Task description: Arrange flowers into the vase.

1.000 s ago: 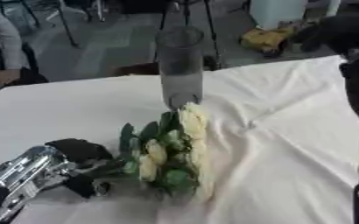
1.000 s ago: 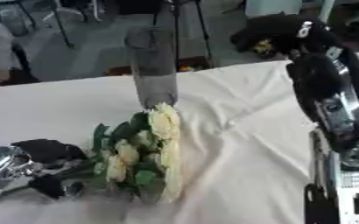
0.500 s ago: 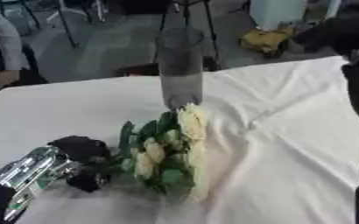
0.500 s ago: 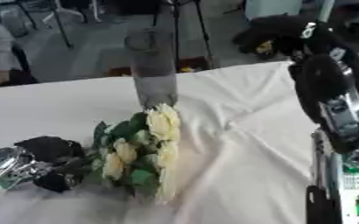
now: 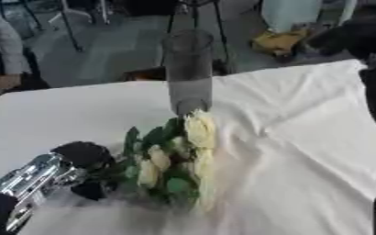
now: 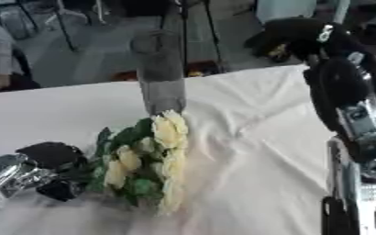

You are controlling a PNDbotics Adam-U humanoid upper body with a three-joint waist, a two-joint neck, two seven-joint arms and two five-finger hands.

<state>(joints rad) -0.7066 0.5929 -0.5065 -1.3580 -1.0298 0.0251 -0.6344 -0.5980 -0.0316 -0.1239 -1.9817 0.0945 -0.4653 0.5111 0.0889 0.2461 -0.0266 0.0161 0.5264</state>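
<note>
Cream bouquet [image 5: 175, 158] before upright vase [image 5: 190, 71]

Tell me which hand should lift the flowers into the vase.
Left. The left hand is already curled at the bouquet by its stems, close to the vase. The right hand is raised over the table's right side.

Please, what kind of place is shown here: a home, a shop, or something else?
Probably a lab or workshop, not a home. The white-clothed table stands on a bare grey floor, with thin stand legs behind the vase and equipment lying about.
</note>
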